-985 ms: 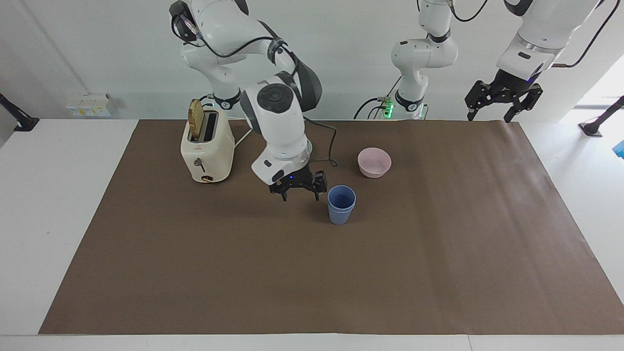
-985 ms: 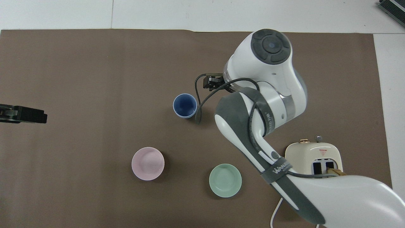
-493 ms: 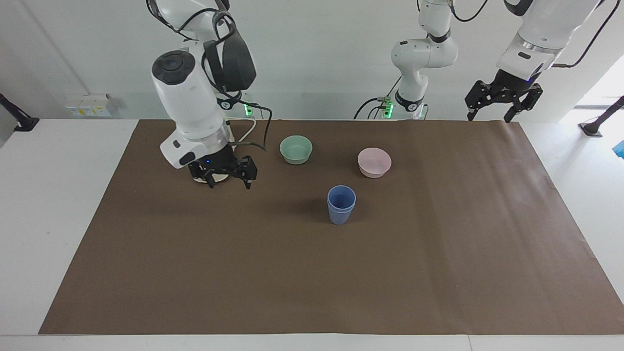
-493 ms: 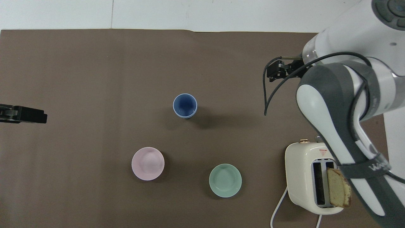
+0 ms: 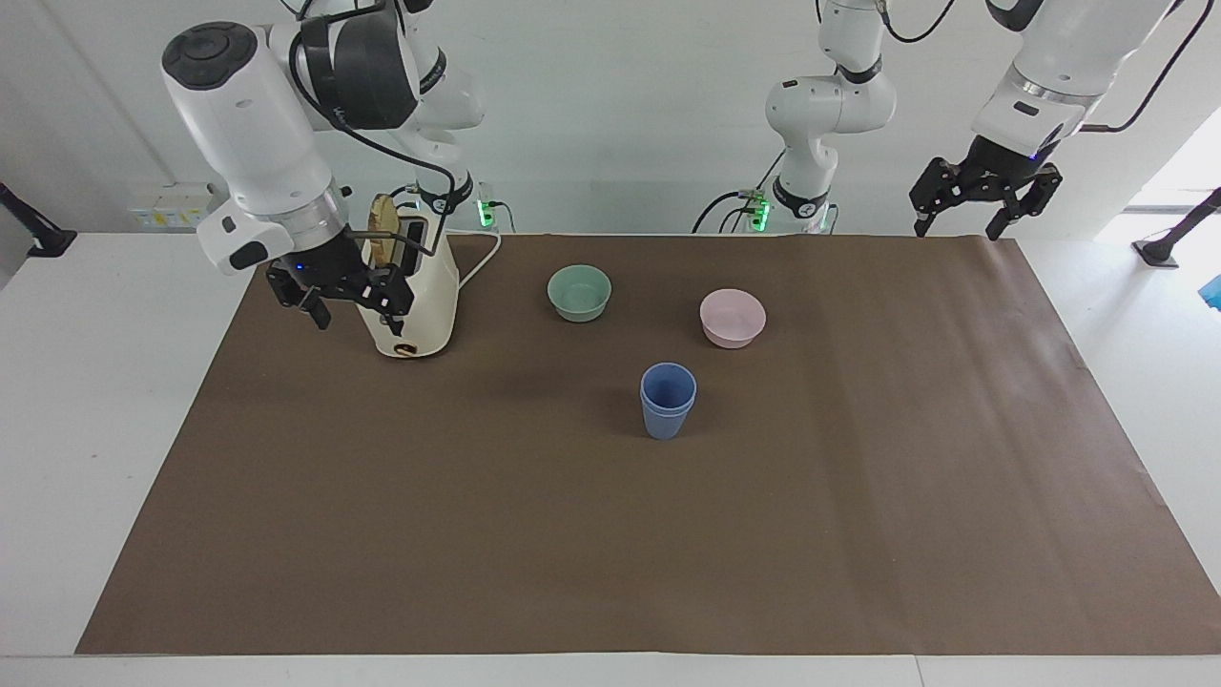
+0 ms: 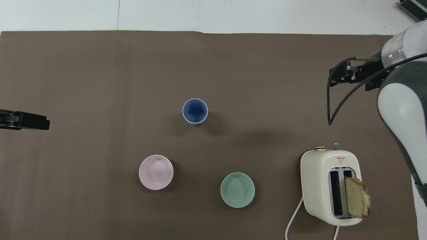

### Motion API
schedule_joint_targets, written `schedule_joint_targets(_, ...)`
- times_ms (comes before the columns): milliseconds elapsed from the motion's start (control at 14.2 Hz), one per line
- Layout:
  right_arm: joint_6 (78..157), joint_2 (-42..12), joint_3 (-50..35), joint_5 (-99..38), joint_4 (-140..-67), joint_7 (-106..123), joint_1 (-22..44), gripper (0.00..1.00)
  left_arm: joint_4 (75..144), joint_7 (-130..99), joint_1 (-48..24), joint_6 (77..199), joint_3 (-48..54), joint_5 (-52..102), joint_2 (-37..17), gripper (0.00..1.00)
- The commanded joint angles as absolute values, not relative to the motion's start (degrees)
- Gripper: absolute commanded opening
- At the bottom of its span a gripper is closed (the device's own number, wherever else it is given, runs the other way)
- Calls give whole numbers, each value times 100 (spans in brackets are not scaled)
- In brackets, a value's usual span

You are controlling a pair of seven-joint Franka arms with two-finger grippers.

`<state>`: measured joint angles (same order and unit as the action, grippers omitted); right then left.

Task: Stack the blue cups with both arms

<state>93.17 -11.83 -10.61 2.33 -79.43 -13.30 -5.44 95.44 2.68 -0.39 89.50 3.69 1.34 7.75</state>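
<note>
Right gripper [image 5: 341,297], black two-finger, jaws spread wide and empty, hangs over the brown paper mat [image 5: 610,534] beside the cream toaster [image 5: 415,296] at the right arm's end. Nested matte blue plastic cups [image 5: 668,401] stand upright mid-mat, mouth up, long axis vertical, farther from the robots than the toaster, bare mat all round. Left gripper [image 5: 983,196], wide and empty, waits over the mat's left part.
</note>
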Motion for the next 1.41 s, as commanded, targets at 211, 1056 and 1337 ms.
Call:
schedule_joint_targets(211, 9124, -932, -1134, 334, -8060, -607, -1098, 100, 9457, 246, 18, 8833, 404, 132, 765, 100)
schedule_joint_targets(1056, 8868, -668, -1099, 352, -8095, -256, -1213, 100, 9457, 246, 18, 8842, 396, 123, 765, 100)
schedule_joint_targets(1337, 8895, -659, -1107, 343, -8121, -53, -1213, 100, 9466, 211, 18, 8824, 396, 132, 773, 100)
